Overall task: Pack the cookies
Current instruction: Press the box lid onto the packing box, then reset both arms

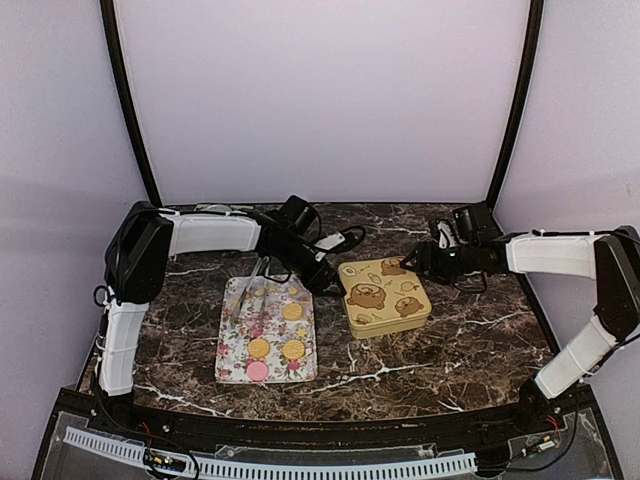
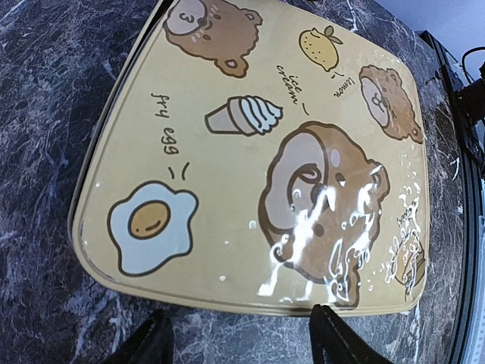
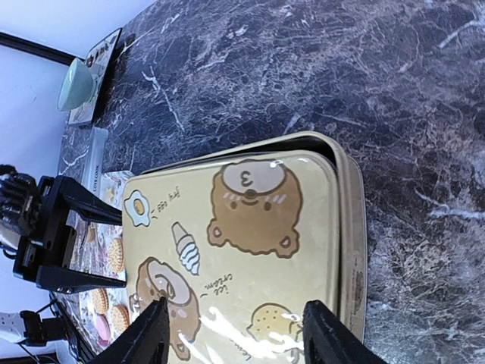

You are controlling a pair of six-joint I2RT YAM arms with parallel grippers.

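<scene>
Several cookies (image 1: 292, 311) lie on the flower-patterned tray (image 1: 236, 352), mostly golden, with one pink cookie (image 1: 257, 370) at the near edge. They also show at the left edge of the right wrist view, cookies (image 3: 114, 255). To the right of the tray stands the gold tin (image 1: 385, 296), its bear-printed lid (image 2: 258, 152) resting on it slightly askew (image 3: 235, 227). My left gripper (image 1: 325, 275) hovers open at the tin's left edge, gripper (image 2: 239, 345) holding nothing. My right gripper (image 1: 410, 262) hangs open over the tin's far right corner, gripper (image 3: 235, 337) also holding nothing.
A pale green cup (image 3: 76, 83) stands on a small card at the table's far corner. Black cables (image 1: 345, 240) trail behind the left wrist. The dark frame posts (image 1: 130, 110) rise at the back corners of the marble table (image 1: 470, 340).
</scene>
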